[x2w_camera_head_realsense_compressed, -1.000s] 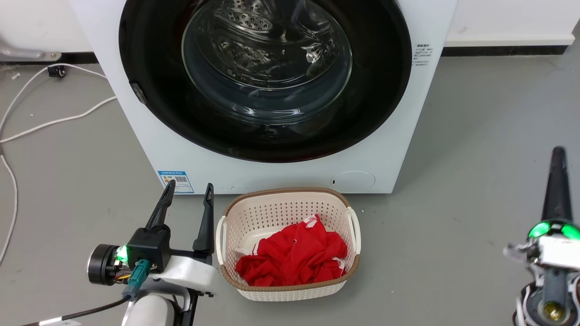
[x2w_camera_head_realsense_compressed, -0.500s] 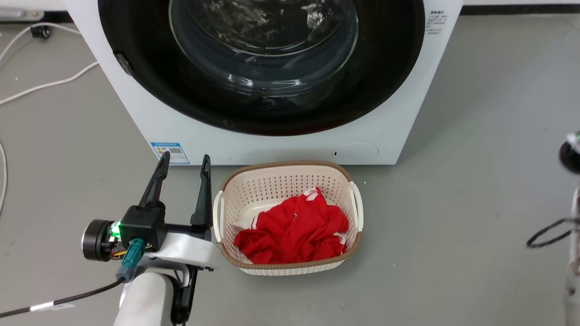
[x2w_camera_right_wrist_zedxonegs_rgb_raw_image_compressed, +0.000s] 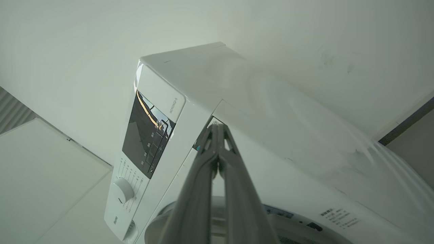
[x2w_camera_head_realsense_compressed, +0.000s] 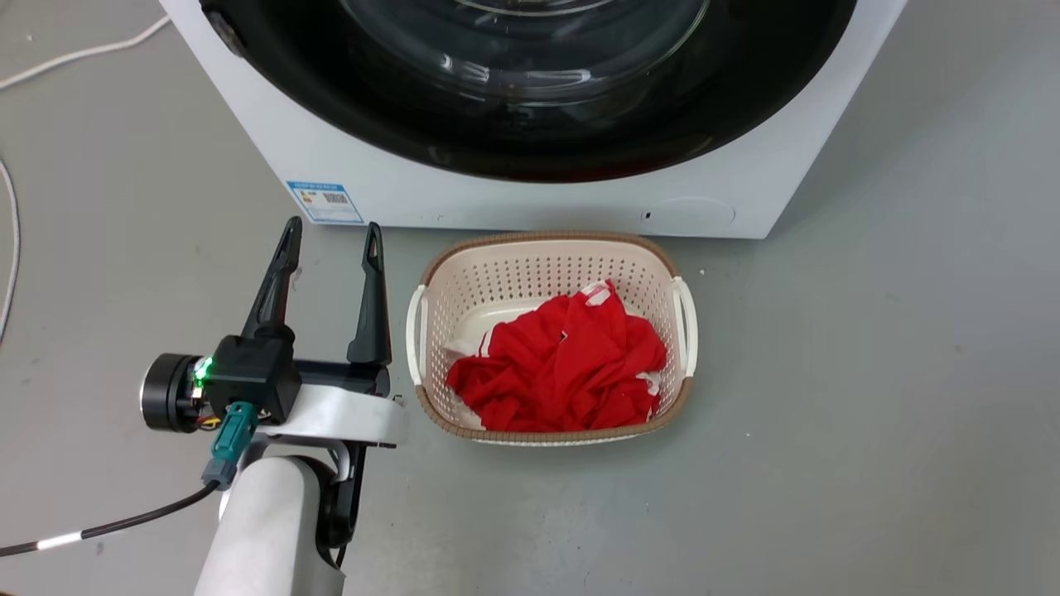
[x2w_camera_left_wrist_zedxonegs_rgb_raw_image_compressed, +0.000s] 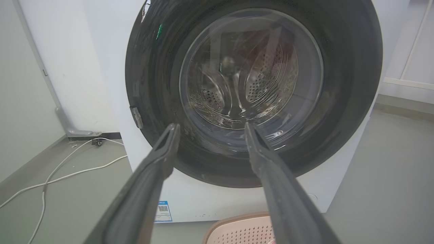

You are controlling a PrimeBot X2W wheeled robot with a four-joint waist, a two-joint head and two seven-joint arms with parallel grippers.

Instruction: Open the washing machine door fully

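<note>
Right end effector (x2w_camera_right_wrist_zedxonegs_rgb_raw_image_compressed: 218, 128), clenched empty, has lifted mid-frame toward the top of the washing machine (x2w_camera_right_wrist_zedxonegs_rgb_raw_image_compressed: 190, 71); left end effector (x2w_camera_head_realsense_compressed: 331, 232) stays released, washing machine door (x2w_camera_left_wrist_zedxonegs_rgb_raw_image_compressed: 349, 84) apparently still shut.

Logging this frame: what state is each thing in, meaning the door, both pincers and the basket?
washing machine door: shut, flush against the washing machine.
left pincer: open, empty.
right pincer: shut, holding nothing.
laundry basket: upright on the floor, holding a crumpled red cloth.
</note>
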